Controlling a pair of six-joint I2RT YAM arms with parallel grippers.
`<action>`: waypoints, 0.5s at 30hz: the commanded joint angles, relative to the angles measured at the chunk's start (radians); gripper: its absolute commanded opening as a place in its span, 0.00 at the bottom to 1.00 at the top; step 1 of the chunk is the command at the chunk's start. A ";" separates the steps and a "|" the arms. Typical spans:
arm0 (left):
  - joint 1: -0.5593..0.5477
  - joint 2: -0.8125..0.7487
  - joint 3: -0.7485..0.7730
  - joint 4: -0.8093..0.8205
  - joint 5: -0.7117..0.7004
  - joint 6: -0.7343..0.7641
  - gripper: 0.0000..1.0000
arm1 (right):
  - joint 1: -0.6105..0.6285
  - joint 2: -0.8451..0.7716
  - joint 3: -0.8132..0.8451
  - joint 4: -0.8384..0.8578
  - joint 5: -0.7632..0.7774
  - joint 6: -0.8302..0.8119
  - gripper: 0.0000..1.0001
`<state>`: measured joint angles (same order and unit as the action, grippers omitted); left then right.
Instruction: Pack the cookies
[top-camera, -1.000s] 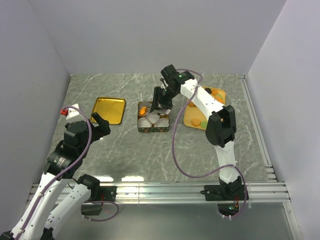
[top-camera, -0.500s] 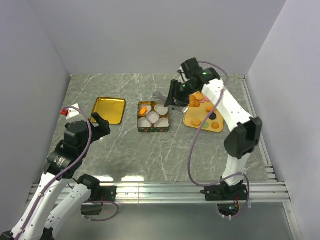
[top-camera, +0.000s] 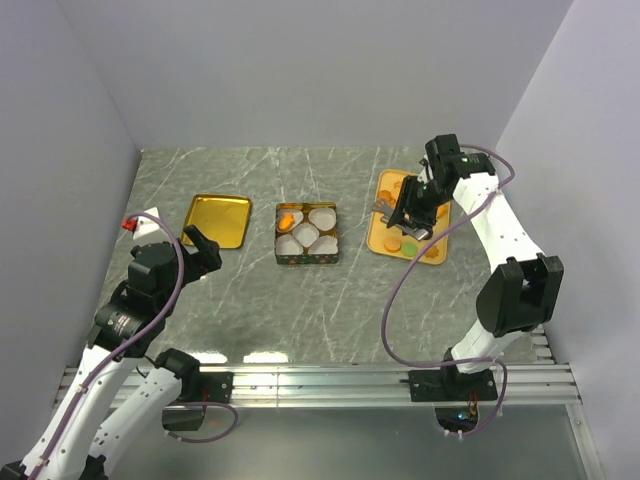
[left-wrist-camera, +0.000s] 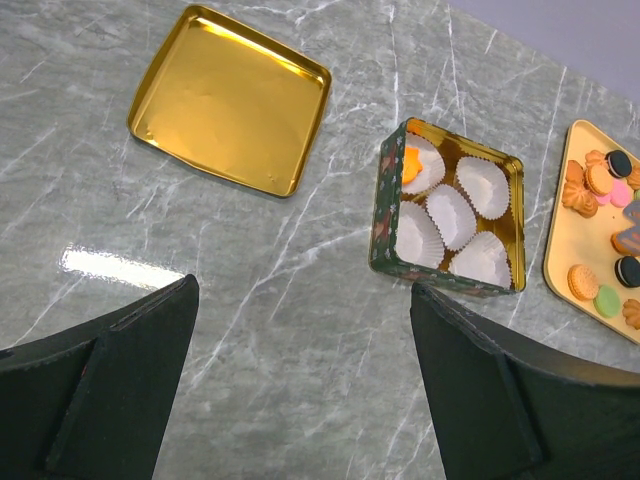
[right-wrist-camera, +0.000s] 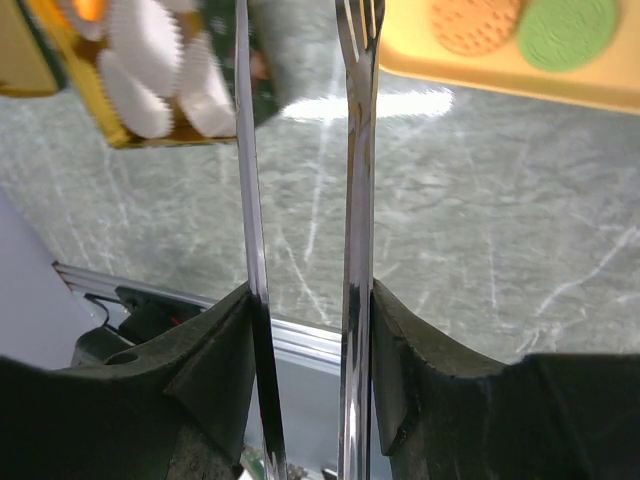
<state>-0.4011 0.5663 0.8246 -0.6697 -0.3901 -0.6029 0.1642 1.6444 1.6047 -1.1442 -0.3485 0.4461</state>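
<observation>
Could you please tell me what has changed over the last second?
The right gripper, still holding the metal tongs, swung right from above the cookie tin to over the orange tray of cookies. The left gripper, gold lid, tin and its one orange cookie stayed put.

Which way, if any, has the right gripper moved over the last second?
Yes. The right gripper swung right, from above the tin to above the yellow tray.
</observation>
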 joint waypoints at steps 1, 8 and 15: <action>-0.005 -0.006 0.002 0.032 -0.003 0.008 0.93 | -0.020 -0.034 -0.046 0.044 0.000 -0.024 0.51; -0.004 -0.006 0.004 0.024 -0.012 0.003 0.93 | -0.037 0.020 -0.074 0.090 -0.006 -0.014 0.51; -0.004 0.001 0.004 0.024 -0.015 0.002 0.93 | -0.060 0.087 -0.065 0.112 0.011 -0.007 0.51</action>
<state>-0.4011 0.5667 0.8246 -0.6701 -0.3908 -0.6037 0.1230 1.7153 1.5291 -1.0702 -0.3473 0.4442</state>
